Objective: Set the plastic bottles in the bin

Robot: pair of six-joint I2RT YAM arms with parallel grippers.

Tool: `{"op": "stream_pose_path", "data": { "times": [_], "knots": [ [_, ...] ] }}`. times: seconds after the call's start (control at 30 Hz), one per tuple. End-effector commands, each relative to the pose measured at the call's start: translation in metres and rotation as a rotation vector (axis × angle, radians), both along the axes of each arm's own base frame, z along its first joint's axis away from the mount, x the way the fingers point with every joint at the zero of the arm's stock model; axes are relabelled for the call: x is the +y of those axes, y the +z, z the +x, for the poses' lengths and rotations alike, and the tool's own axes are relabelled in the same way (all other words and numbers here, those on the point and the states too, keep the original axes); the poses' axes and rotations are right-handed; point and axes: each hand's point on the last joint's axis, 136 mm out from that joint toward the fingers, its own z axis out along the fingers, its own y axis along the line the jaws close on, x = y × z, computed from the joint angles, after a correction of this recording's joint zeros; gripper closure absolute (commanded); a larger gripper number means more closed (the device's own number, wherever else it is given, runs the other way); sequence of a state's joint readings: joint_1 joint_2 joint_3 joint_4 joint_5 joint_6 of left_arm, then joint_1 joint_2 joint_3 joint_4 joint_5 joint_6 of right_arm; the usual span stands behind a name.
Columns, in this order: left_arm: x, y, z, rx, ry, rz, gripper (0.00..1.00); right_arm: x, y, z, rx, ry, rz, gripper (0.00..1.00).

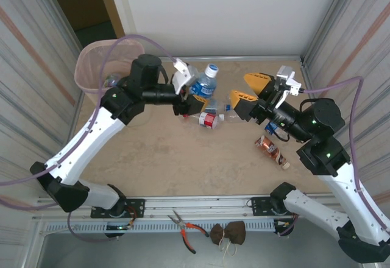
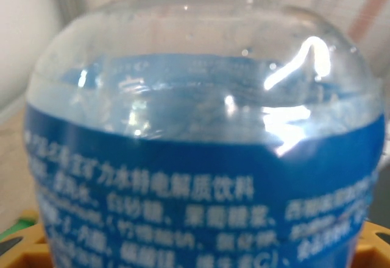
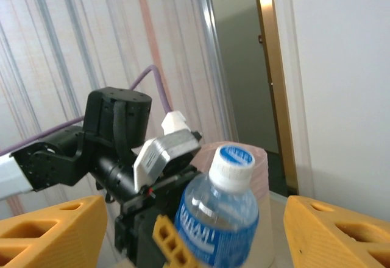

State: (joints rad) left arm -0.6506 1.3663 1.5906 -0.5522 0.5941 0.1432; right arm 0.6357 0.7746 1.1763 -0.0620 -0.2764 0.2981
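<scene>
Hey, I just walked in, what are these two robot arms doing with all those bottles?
The left gripper holds a blue-labelled bottle up off the table. The right gripper is beside it, jaws open, holding nothing. The pink bin stands in the far left corner, behind the left arm. More bottles lie on the table, among them a red-labelled bottle near the middle and a brownish bottle on the right.

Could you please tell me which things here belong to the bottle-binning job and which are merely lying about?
Job: blue-label bottle in left gripper; red-label bottle; brown-label bottle; pink bin.
Lying about: pliers; brown pouch.
</scene>
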Motion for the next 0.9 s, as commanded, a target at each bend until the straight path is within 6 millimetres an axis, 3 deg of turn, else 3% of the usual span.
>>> {"op": "stream_pose_path", "data": {
  "times": [0.0,0.23,0.33,0.5,0.7,0.87],
  "knots": [
    [0.04,0.026,0.018,-0.009,0.187,-0.018,0.44,-0.007,0.006,-0.003,-0.033,-0.036,-0.002,0.25],
    [0.142,0.037,0.084,0.148,0.625,-0.144,0.45,-0.006,0.004,-0.001,-0.027,-0.04,-0.007,0.24],
    [0.177,0.037,0.102,0.187,0.771,-0.178,0.48,-0.006,0.004,0.001,-0.025,-0.039,-0.008,0.24],
    [0.225,0.037,0.13,0.231,0.982,-0.247,0.49,-0.006,0.0,0.004,-0.008,-0.053,-0.01,0.24],
    [0.29,0.022,0.155,0.317,1.404,-0.328,0.61,-0.009,-0.003,0.006,0.006,-0.072,-0.011,0.24],
    [0.312,0.003,0.17,0.439,1.595,-0.373,0.62,-0.01,-0.005,0.008,0.015,-0.081,-0.014,0.24]
  ]
}}
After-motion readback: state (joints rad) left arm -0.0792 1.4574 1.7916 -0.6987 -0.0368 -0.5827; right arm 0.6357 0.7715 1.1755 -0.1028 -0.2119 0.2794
